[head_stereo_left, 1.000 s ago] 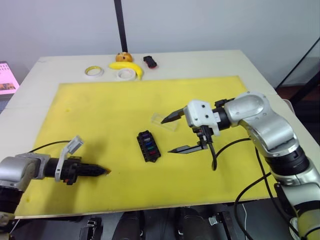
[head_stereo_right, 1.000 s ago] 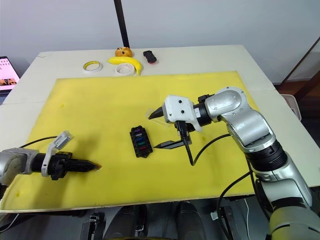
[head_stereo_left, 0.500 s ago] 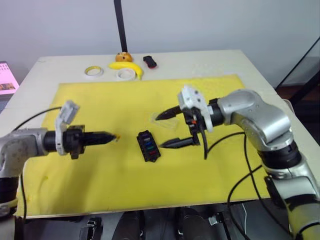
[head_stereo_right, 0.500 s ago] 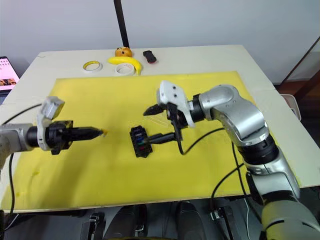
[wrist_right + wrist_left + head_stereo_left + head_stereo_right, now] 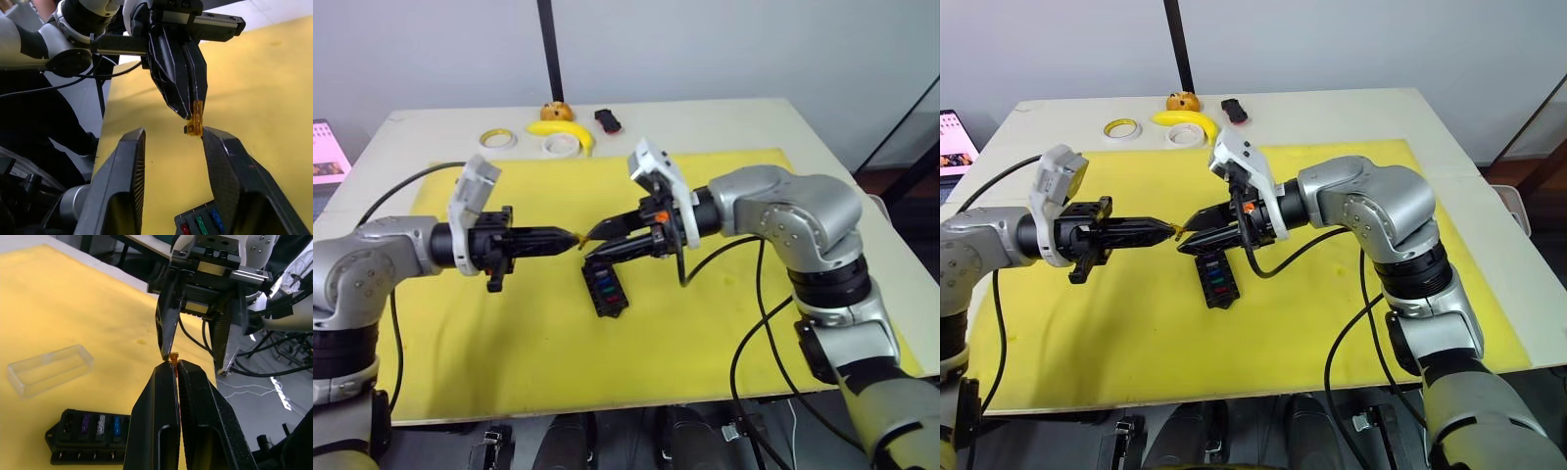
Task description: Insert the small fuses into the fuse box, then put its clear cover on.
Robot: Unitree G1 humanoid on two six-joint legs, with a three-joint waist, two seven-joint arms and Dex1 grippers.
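Observation:
My left gripper (image 5: 576, 238) is shut on a small yellow fuse (image 5: 197, 119) that sticks out of its tips (image 5: 174, 363). It hovers above the yellow mat, just over the fuse box (image 5: 605, 287). My right gripper (image 5: 592, 247) faces it tip to tip and is open. The fuse sits between the right gripper's two fingers, close against one fingertip (image 5: 208, 134). The black fuse box (image 5: 90, 433) lies flat on the mat with several coloured fuses in its slots. The clear cover (image 5: 49, 369) lies on the mat beside the box.
At the table's far edge lie a banana (image 5: 560, 130), two tape rolls (image 5: 496, 140) (image 5: 558, 145), a black-and-red gadget (image 5: 606, 120) and an orange object (image 5: 554, 111) by a black pole (image 5: 548, 49). The yellow mat (image 5: 489, 333) covers most of the table. A screen (image 5: 325, 155) stands at the left edge.
My left arm rose from the mat's near left corner and swung toward the centre with the fuse. My right gripper moved left from beside the cover until it met the left gripper over the fuse box.

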